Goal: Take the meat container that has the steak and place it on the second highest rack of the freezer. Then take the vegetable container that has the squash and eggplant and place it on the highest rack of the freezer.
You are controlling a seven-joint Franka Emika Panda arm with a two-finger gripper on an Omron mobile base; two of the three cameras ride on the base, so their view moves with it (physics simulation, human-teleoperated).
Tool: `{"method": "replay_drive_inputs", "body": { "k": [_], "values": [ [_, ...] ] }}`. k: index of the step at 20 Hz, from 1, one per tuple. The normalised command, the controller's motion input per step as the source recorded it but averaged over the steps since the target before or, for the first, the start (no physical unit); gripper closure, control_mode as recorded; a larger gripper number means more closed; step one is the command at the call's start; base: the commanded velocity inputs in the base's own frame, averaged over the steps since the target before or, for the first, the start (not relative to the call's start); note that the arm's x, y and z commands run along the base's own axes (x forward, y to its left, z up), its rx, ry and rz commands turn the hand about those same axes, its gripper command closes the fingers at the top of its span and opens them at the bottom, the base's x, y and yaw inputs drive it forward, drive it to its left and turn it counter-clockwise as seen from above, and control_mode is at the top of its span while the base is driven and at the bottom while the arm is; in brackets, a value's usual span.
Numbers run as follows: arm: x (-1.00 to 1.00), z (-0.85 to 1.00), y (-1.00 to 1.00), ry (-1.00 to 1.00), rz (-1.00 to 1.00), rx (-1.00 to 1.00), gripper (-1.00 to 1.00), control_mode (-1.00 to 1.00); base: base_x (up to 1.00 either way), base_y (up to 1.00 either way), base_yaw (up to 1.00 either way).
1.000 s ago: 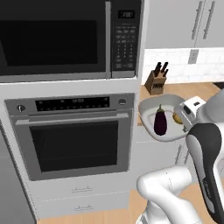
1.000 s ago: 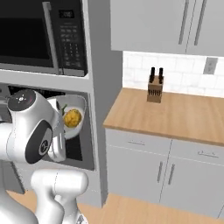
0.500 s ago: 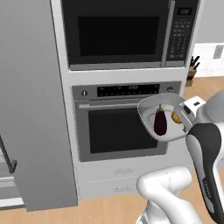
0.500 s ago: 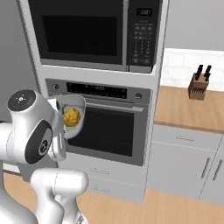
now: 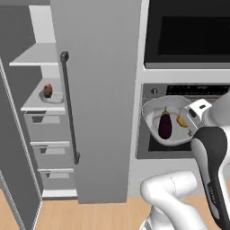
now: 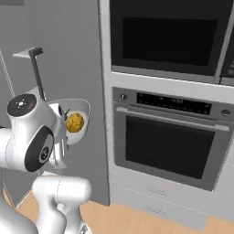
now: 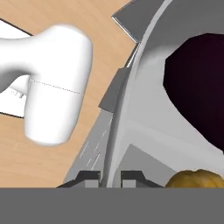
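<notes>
The reddish-brown steak in its tray already sits on the lower white shelf. The gripper pinches the pale bowl's rim, carrying purple eggplant and yellow squash; the upper white shelf awaits.

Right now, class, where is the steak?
In the left base view, the steak sits on the second highest rack inside the freezer, left of its dark handle.

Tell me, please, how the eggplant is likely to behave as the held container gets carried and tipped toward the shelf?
The eggplant looks glossy and rounded, so it would probably slide or roll if the vegetable container tilts. It lies loose beside the squash, likely nudging it. The gripper pinches one rim only, so the load may sag.
</notes>
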Motion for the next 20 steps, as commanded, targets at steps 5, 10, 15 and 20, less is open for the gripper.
{"method": "replay_drive_inputs", "body": {
  "k": [5, 10, 15, 20],
  "values": [
    [0.00, 0.00, 0.00, 0.00, 0.00, 0.00, 1.00, 1.00, 0.00, 1.00, 0.43],
    [0.00, 0.00, 0.00, 0.00, 0.00, 0.00, 1.00, 1.00, 0.25, 0.85, 0.34],
    [0.00, 0.00, 0.00, 0.00, 0.00, 0.00, 1.00, 1.00, 0.33, 0.20, 0.05],
    [0.00, 0.00, 0.00, 0.00, 0.00, 0.00, 1.00, 1.00, 0.74, 0.03, -0.01]
  ]
}}
